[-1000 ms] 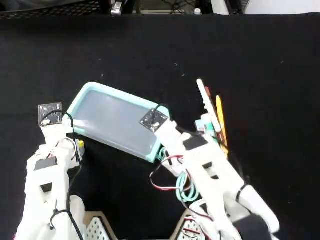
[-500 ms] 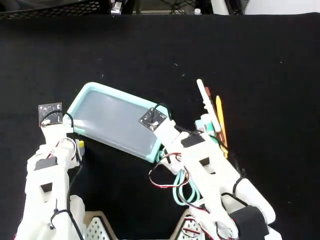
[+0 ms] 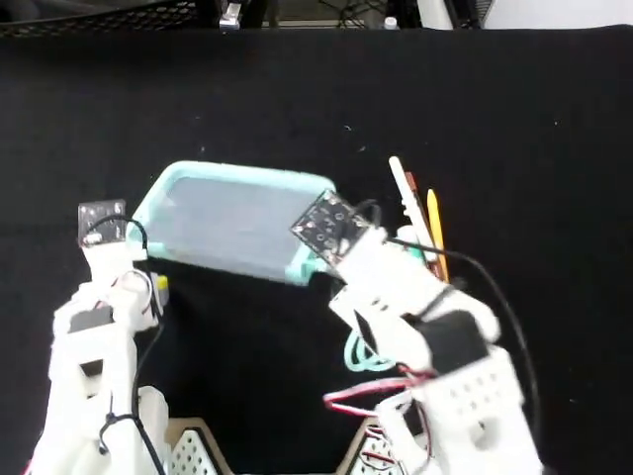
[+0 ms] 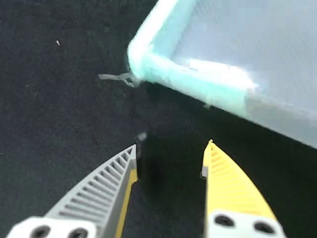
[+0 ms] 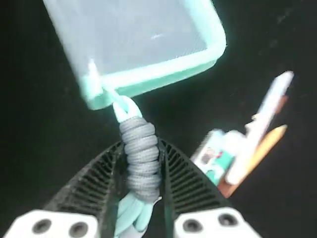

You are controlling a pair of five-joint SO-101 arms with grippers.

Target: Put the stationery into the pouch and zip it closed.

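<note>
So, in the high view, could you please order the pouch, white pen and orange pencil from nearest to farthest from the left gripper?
1. pouch, right beside the left gripper.
2. white pen, past the pouch's far end.
3. orange pencil, just beyond the pen.

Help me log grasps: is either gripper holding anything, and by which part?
The right gripper is shut on the grey-wrapped cord hanging from a corner of the pouch. The left gripper is open, holding nothing.
</note>
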